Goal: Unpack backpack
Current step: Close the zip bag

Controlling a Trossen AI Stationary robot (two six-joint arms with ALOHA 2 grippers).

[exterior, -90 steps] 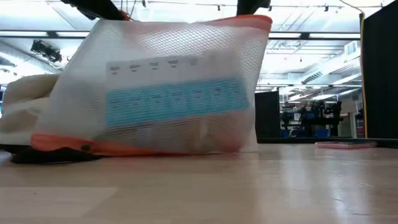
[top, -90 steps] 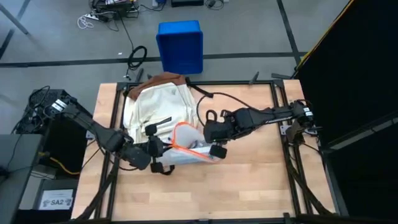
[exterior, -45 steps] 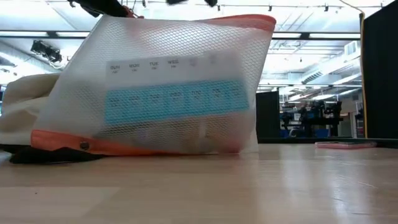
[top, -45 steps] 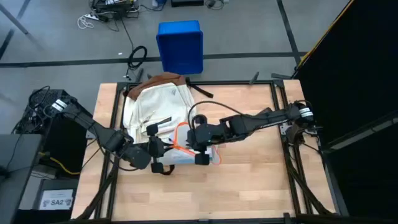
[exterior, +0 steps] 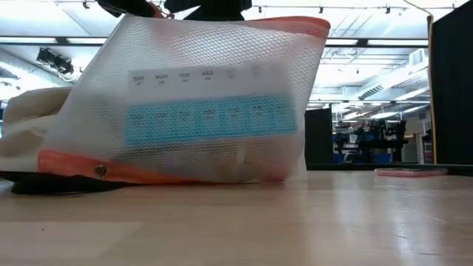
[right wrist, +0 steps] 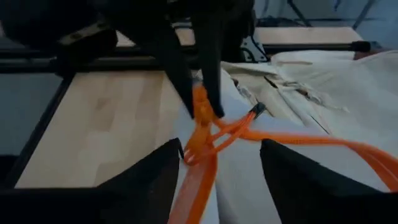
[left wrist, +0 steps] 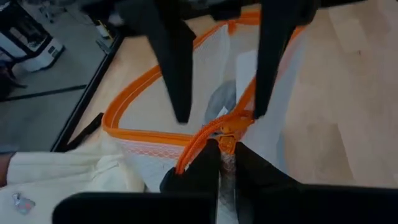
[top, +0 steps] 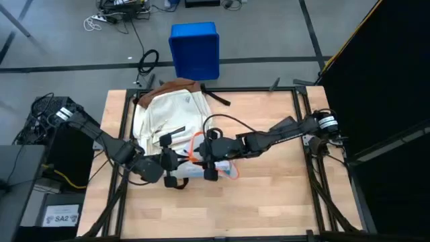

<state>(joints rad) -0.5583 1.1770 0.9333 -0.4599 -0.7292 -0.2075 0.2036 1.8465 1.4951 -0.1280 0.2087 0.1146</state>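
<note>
Where light wooden table (top: 269,195) ends, grey floor (top: 67,40), blue bin (top: 195,49).

The right gripper (top: 209,156) has slid leftward across the mesh pouch (top: 216,167), now spread over its orange zip beside the left gripper (top: 173,161).

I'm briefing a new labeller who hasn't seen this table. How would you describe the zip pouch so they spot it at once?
On the wooden table, find the cream backpack at the far left. The pouch lies against its near end, between the left gripper and the right gripper. Unlike the opaque backpack, it is see-through mesh with orange edging.
</note>
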